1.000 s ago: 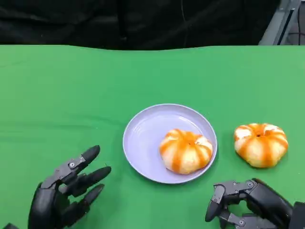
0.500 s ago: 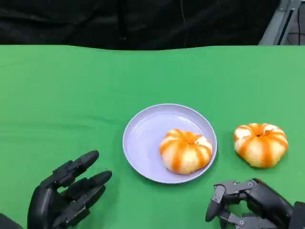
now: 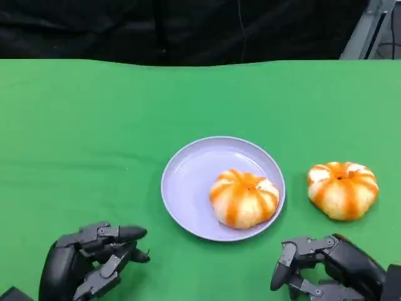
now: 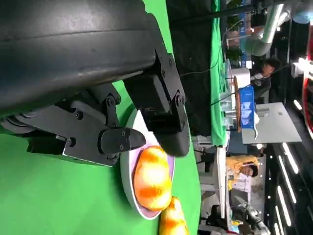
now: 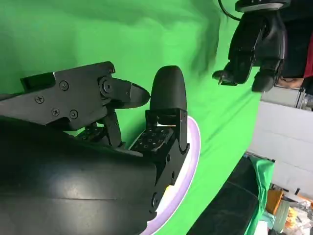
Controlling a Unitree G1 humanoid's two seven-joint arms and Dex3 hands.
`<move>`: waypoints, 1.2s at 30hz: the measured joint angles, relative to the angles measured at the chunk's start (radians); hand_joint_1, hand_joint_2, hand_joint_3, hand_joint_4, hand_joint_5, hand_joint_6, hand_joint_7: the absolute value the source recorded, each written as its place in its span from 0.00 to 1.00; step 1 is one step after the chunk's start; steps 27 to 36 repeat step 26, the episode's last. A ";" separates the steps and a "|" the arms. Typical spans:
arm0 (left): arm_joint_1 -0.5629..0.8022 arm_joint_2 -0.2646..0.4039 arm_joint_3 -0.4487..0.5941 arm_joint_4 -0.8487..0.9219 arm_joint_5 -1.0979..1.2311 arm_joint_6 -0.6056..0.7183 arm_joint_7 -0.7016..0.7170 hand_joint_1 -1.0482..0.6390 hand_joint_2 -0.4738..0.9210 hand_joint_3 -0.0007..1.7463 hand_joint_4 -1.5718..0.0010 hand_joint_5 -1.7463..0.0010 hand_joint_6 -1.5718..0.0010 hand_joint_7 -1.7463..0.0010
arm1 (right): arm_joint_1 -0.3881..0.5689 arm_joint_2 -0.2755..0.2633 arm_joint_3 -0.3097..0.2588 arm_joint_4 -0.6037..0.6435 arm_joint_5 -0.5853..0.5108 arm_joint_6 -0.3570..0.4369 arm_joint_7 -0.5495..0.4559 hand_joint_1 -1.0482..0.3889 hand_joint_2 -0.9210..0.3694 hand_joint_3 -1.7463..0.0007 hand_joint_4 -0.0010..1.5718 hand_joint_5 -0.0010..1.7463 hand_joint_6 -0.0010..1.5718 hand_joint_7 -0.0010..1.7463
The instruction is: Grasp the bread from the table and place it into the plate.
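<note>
Nearest the camera, at the bench's (image 3: 75, 125) front edge, the left robot hand (image 3: 88, 263) sits low on the left with its fingers curled in toward one another and nothing between them. In the left wrist view the same fingers (image 4: 161, 122) bend in front of the plate without touching it. The right robot hand (image 3: 326, 269) sits at the lower right, its fingers also bent inward around no object; a strip of bare green separates it from the bread above.

A band of open green cloth lies between the two hands, leading up to the plate's near rim. The lavender plate (image 3: 188, 182) rests around the middle of the bench, and one orange-striped bread roll (image 3: 244, 199) lies inside it, toward its right side, touching the right inner rim. A second bread roll (image 3: 343, 190) lies on the cloth just to the right of the plate, apart from its rim, near the bench's right side and above the right robot hand.

Left of the plate the cloth is wide and free out to the bench's left side. Beyond the plate, more flat green runs to the far edge, which meets a dark backdrop (image 3: 188, 28).

No brand, label or readable writing shows on the plate, the bread or the hands.
</note>
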 measured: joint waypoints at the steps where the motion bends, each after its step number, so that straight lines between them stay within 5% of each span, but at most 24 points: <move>1: -0.001 0.000 -0.001 0.002 0.006 -0.004 0.000 0.60 0.92 0.42 0.47 0.19 0.43 0.39 | 0.000 0.000 0.000 0.000 0.000 0.000 0.000 0.69 0.01 0.71 0.45 0.90 0.50 0.62; 6: -0.001 0.006 -0.011 0.004 0.052 -0.025 0.024 0.54 0.76 0.59 0.51 0.03 0.48 0.22 | 0.000 0.000 0.000 0.000 0.000 0.000 0.000 0.69 0.01 0.71 0.45 0.90 0.50 0.62; 10: 0.000 0.026 -0.029 0.004 0.132 -0.055 0.094 0.53 0.71 0.65 0.50 0.00 0.48 0.18 | 0.000 0.000 0.000 0.000 0.000 0.000 0.000 0.69 0.01 0.71 0.45 0.90 0.50 0.62; 36: 0.007 0.042 -0.080 -0.004 0.173 -0.075 0.148 0.53 0.70 0.67 0.50 0.01 0.48 0.19 | 0.000 -0.005 -0.002 -0.003 0.004 -0.003 0.001 0.69 0.01 0.72 0.44 0.89 0.50 0.61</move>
